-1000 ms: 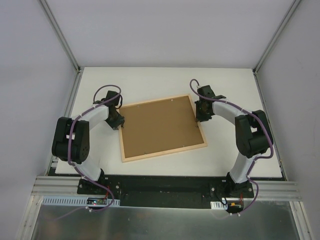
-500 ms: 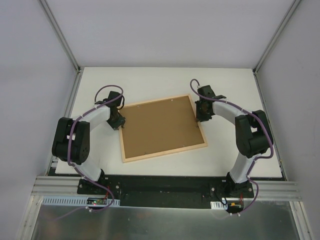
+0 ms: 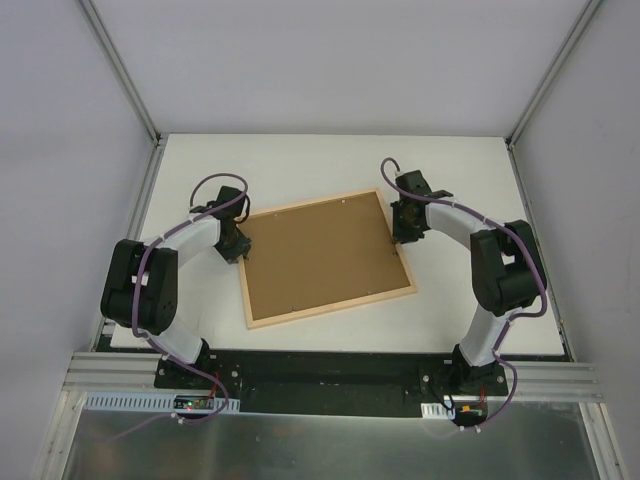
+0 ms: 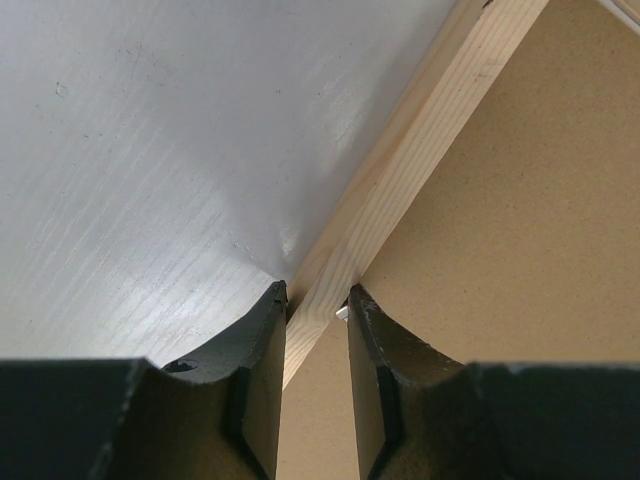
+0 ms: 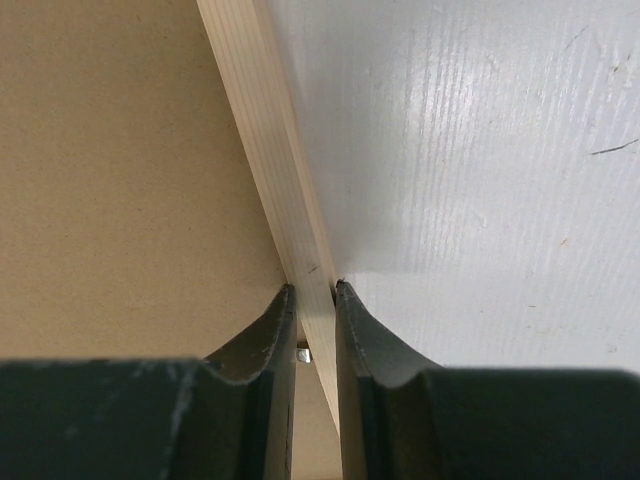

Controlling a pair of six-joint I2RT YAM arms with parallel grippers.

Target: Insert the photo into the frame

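**Both grippers clamped on the frame's side rails**

From the top external camera, you have the frame point(image 3: 330, 305) lying flat in the middle of the white surface point(image 3: 300, 165), turned slightly so that its far right corner sits furthest from you. Its back faces up, with the brown backing board point(image 3: 320, 255) filling the light wood border. Your left gripper point(image 3: 236, 250) is down on the frame's left rail near the far corner. Your right gripper point(image 3: 399, 232) is down on the right rail, about halfway along it. The two arms curve in from either side.

In the left wrist view, your left gripper point(image 4: 315, 300) straddles the wooden rail point(image 4: 430, 130). One fingertip is against the outer edge where it meets the surface point(image 4: 150, 150), and the other is on the inner edge by the backing board point(image 4: 520, 230). The jaws are nearly closed, pinching the rail between them. A small pale metal piece point(image 4: 342, 312) shows at the inner fingertip.

In the right wrist view, your right gripper point(image 5: 313, 290) does the same on the opposite rail point(image 5: 255, 110). The jaws are narrowed tight onto the wood, with the backing board point(image 5: 120, 150) on one side and the surface point(image 5: 480, 150) on the other. A small metal piece point(image 5: 303, 353) sits between the fingers below the rail.
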